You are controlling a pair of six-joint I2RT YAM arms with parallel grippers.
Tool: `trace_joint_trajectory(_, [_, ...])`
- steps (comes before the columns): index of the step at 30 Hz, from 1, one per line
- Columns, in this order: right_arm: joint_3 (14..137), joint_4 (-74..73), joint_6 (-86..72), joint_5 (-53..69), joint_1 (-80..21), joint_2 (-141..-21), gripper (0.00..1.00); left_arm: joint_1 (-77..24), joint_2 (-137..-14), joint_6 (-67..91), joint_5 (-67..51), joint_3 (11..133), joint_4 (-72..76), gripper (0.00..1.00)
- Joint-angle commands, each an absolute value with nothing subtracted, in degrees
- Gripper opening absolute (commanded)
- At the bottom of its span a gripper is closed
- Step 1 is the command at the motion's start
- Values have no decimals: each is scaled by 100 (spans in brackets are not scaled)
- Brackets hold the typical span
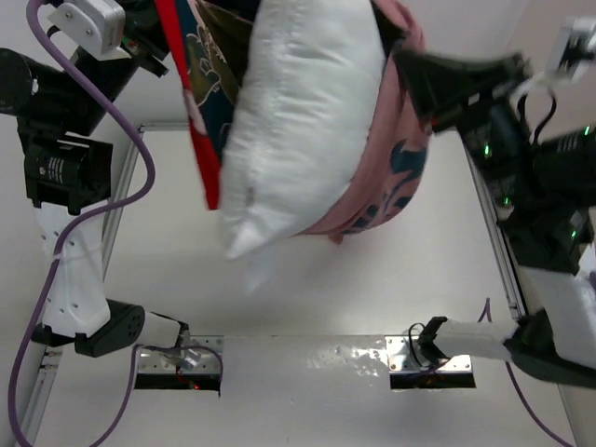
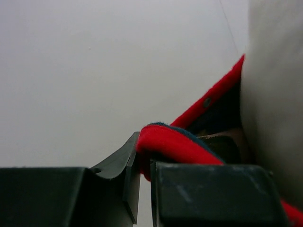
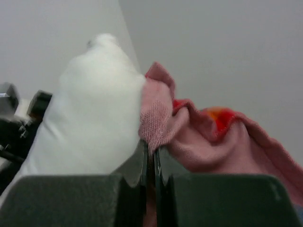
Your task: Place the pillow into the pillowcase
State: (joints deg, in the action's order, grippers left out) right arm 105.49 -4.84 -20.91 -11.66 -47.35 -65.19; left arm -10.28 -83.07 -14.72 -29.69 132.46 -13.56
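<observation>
The white pillow hangs high over the table, its lower corner pointing down. The red printed pillowcase wraps its upper sides, pale pink inside showing on the right. My left gripper is shut on the red edge of the pillowcase at the top left; the pillow is beside it. My right gripper is shut on the pink edge of the pillowcase at the top right, with the pillow against its left side.
The white table has metal rails at the left and right. The two arm bases with metal plates sit at the near edge. A purple cable loops along the left arm.
</observation>
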Motion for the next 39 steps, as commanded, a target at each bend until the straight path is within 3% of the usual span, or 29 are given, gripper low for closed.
trace_joint_trajectory(1, [13903,-865,-1268,-1680,-4702,-8504,0,-1046,-8549,-1705,-1541,12909,-32,0])
trace_joint_trajectory(3, [15909,-1491,-1353,-1327,-4711,-9419,0,-1028,-9278,-1923,-1151,15328,91,0])
trace_joint_trajectory(4, [15395,-1703,-1362,-1458,-4702,-9370,0,-1020,-9586,-1907,-1630,15868,-460,0])
trace_joint_trajectory(6, [12516,-610,-1336,-2309,-4702,-7654,0,-1020,-9135,-1916,-3408,14530,-2132,0])
trace_joint_trajectory(7, [9723,403,-1501,-2468,-4702,-6698,0,-1020,-8244,-1803,-3401,13293,-1466,0])
trace_joint_trajectory(8, [9625,378,-1590,-2583,-4676,-6767,0,-1020,-7957,-1636,-3001,11766,-885,0])
trace_joint_trajectory(9, [10372,-370,-1565,-2436,-4676,-7116,0,-993,-7972,-1104,-1953,12073,-557,0])
trace_joint_trajectory(10, [12877,-978,-1469,-2208,-4676,-7624,0,-958,-8737,-1046,-1847,13016,-980,0])
trace_joint_trajectory(11, [14138,-1506,-1503,-1919,-4684,-8725,0,-949,-9345,-1133,-1872,15871,-1211,0])
trace_joint_trajectory(12, [15629,-1468,-1625,-1446,-4685,-9067,0,-941,-9639,-1203,-2159,16734,-1239,0])
trace_joint_trajectory(14, [14965,-1441,-1854,-1398,-4685,-8279,0,-940,-8890,-968,-2922,15061,-870,0])
trace_joint_trajectory(16, [10669,-368,-2064,-1931,-4685,-6837,0,-949,-8289,-958,-3874,13135,-1930,0])
trace_joint_trajectory(17, [9547,901,-2196,-2256,-4676,-6281,0,-949,-8175,-967,-3789,12626,-1986,0])
trace_joint_trajectory(18, [9301,731,-2180,-2650,-4676,-6110,0,-949,-8209,-810,-2857,12447,-1743,0])
trace_joint_trajectory(20, [10820,-655,-2084,-2227,-4676,-7120,0,-914,-8593,-729,-2584,14063,-1469,0])
trace_joint_trajectory(23, [14895,-1578,-2364,-1091,-4685,-8468,0,-844,-9324,-520,-2977,16257,-660,0])
trace_joint_trajectory(25, [14358,-2194,-2294,-1403,-4685,-8133,0,-844,-9151,-579,-3242,15686,-1683,0])
trace_joint_trajectory(26, [11803,-1719,-2277,-1719,-4685,-7669,0,-844,-8619,-832,-3548,14844,-1948,0])
trace_joint_trajectory(27, [10446,-635,-2337,-1940,-4676,-6594,0,-844,-8344,-983,-3472,13026,-1542,0])
trace_joint_trajectory(28, [9771,385,-2364,-2282,-4676,-6426,0,-844,-8228,-993,-3011,12843,-1277,0])
trace_joint_trajectory(29, [10043,-66,-2303,-2216,-4684,-6573,0,-826,-8305,-776,-2466,13267,-1135,0])
trace_joint_trajectory(31, [13225,-1191,-2066,-1778,-4685,-7848,0,-800,-9234,-887,-2504,16169,-1038,0])
trace_joint_trajectory(32, [14663,-1578,-2100,-1375,-4685,-8205,0,-721,-9464,-879,-2749,16737,-924,0])
trace_joint_trajectory(33, [14834,-1704,-2066,-1371,-4685,-8374,0,-686,-9327,-801,-2934,16604,-766,0])
trace_joint_trajectory(34, [14549,-1905,-1970,-1476,-4685,-8098,0,-668,-9238,-887,-3240,16089,-1174,0])
trace_joint_trajectory(35, [12597,-1716,-1943,-1990,-4685,-7668,0,-668,-8941,-922,-3800,15571,-1621,0])
trace_joint_trajectory(36, [11263,-1026,-1847,-2282,-4685,-7151,0,-668,-8686,-923,-3867,13764,-1748,0])
trace_joint_trajectory(37, [10102,190,-1846,-2624,-4685,-6571,0,-659,-8423,-688,-3188,12928,-1218,0])
trace_joint_trajectory(39, [11452,-948,-1723,-2401,-4685,-7393,0,-642,-8734,-545,-2787,14042,-1116,0])
